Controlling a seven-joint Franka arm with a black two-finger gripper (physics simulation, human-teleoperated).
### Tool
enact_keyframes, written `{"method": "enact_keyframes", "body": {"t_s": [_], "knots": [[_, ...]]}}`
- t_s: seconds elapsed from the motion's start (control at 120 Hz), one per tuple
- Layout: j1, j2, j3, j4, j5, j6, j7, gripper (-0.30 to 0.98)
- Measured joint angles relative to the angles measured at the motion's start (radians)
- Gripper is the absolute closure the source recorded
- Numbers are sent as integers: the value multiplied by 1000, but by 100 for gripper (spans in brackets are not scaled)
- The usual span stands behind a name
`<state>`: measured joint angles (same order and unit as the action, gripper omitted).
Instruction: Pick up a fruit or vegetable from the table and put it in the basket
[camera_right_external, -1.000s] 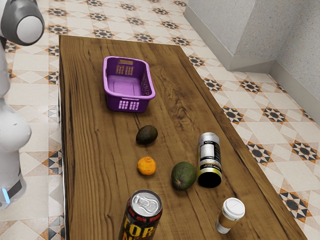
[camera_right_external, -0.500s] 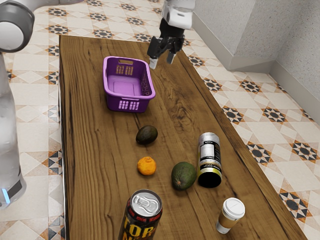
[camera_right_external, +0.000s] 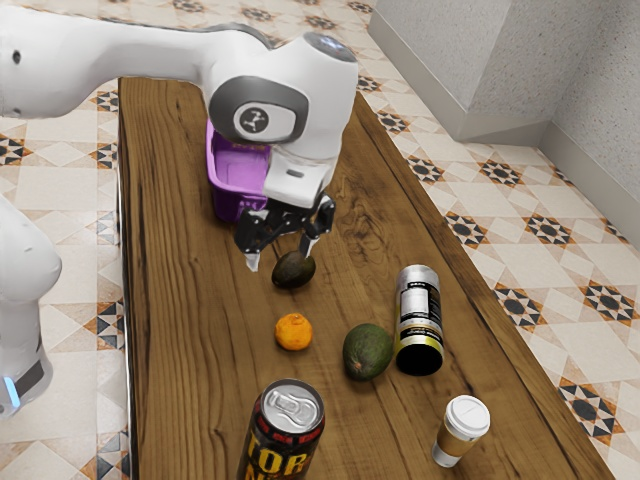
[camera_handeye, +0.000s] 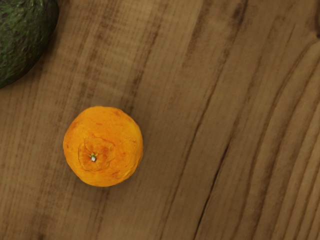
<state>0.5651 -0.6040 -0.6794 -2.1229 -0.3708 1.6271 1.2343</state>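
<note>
My gripper (camera_right_external: 281, 262) is open above the table in the exterior view, its two fingertips spread apart with nothing between them. Behind and below it lies a dark avocado (camera_right_external: 294, 270), partly covered by the hand. An orange fruit (camera_right_external: 294, 332) rests on the wood, a little toward the view's bottom; in the wrist view the orange fruit (camera_handeye: 103, 146) shows whole, stem up. A larger green avocado (camera_right_external: 368, 352) lies beside it, and part of a green avocado (camera_handeye: 22, 37) appears in the wrist view. The purple basket (camera_right_external: 228, 172) is partly hidden by the arm.
On the wooden table (camera_right_external: 200, 400), a silver-and-black can (camera_right_external: 419, 320) lies close to the green avocado. A dark drink can (camera_right_external: 283, 435) stands near the exterior view's bottom, and a white-lidded cup (camera_right_external: 461, 430) is at lower right.
The arm has swung in over the table, bringing my open gripper from beyond the basket's far right to above the dark avocado. The objects have kept their places.
</note>
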Motion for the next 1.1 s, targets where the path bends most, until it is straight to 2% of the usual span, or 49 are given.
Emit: {"method": "enact_keyframes", "body": {"t_s": [0.117, 0.308, 0.558, 0.875, 1.1], "knots": [[122, -14, -159, 0, -93, 18, 21, 0], [289, -45, -312, 3, -197, 39, 48, 0], [432, -49, -426, 4, -256, 71, 72, 0], [545, -74, -513, 4, -293, 98, 91, 0], [589, -96, -561, 3, -312, 104, 101, 0]]}}
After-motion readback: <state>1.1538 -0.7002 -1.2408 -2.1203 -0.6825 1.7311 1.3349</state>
